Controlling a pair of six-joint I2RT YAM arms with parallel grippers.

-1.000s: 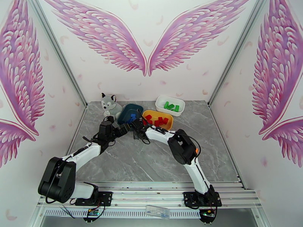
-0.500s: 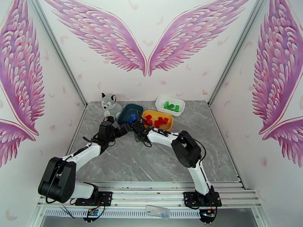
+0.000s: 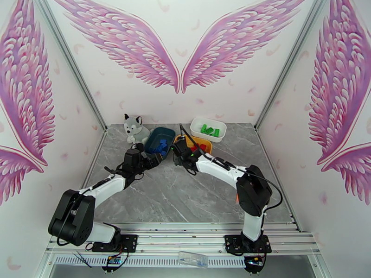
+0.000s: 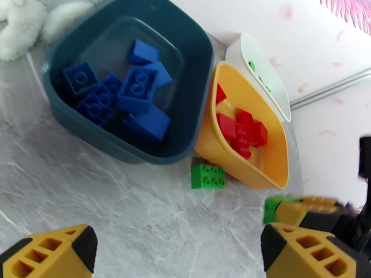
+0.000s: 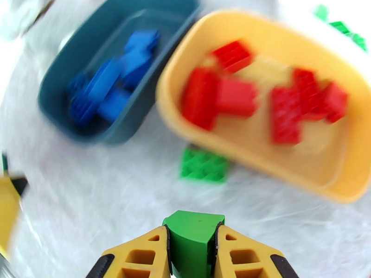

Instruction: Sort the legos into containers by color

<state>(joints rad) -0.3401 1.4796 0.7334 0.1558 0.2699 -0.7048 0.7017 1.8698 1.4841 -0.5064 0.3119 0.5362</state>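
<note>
Jaws on the right are clenched on a green brick [image 5: 194,230]; jaws on the left stand released.
From the top, the right gripper [image 3: 182,145] hangs at the near-left end of the yellow tub [image 3: 209,145]. The white tub [image 3: 211,138] lies behind it to the right, so this arm is nearer. The left gripper [image 3: 154,159] is beside the teal tub [image 3: 155,134]. On the left wrist, a loose green brick [image 4: 207,176] lies on the marble table [image 4: 116,205], just beside both tubs, long axis crosswise. On the right wrist, the held brick is smooth, glossy plastic.
</note>
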